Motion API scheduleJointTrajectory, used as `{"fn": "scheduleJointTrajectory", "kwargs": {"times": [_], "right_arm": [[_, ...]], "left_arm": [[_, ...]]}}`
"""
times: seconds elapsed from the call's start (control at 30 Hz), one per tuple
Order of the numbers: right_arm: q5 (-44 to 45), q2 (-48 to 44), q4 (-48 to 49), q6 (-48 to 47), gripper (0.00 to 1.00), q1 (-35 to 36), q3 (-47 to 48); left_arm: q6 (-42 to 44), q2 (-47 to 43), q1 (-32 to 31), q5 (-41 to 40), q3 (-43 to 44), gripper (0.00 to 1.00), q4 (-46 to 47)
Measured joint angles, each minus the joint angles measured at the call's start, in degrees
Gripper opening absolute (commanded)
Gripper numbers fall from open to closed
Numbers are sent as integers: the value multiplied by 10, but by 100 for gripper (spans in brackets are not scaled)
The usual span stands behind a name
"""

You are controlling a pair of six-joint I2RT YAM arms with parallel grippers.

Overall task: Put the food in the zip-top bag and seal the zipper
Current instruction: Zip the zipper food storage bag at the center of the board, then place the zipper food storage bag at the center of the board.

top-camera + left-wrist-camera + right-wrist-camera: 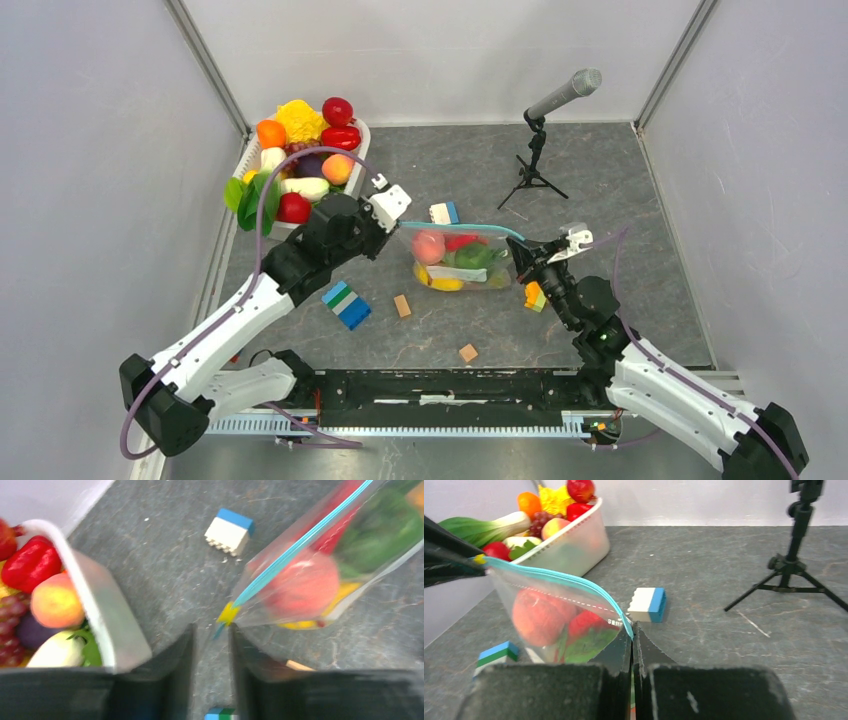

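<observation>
Nearest the arm bases, two tan wooden cubes lie on the mottled grey table. Beyond them the clear, crinkly zip-top bag hangs above mid-table, its thin light-blue zipper running left to right. On its right end the right gripper is clamped tight. The left gripper has jaws narrowly apart at the yellow slider, and its grip is unclear. Glossy food fills the bag. Farther back, more is heaped in one white tub.
</observation>
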Motion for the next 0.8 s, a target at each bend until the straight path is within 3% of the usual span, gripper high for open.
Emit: {"fn": "scheduleJointTrajectory", "kwargs": {"times": [0.03,0.2,0.47,0.63,0.8], "right_arm": [[3,4,1,-4,0,-1,3],[11,59,-10,-29,0,-19,54],[-10,173,-42,-96,0,-29,228],[-44,195,-41,-133,0,-33,285],[-136,182,-40,-123,16,-31,241]], "left_arm": [[-3,-4,0,-10,-3,70,3],[-36,-34,17,-54,-22,99,16],[-97,-93,20,-72,-30,100,64],[-129,-122,32,-73,-30,100,77],[-152,-123,49,-72,-30,100,78]]}}
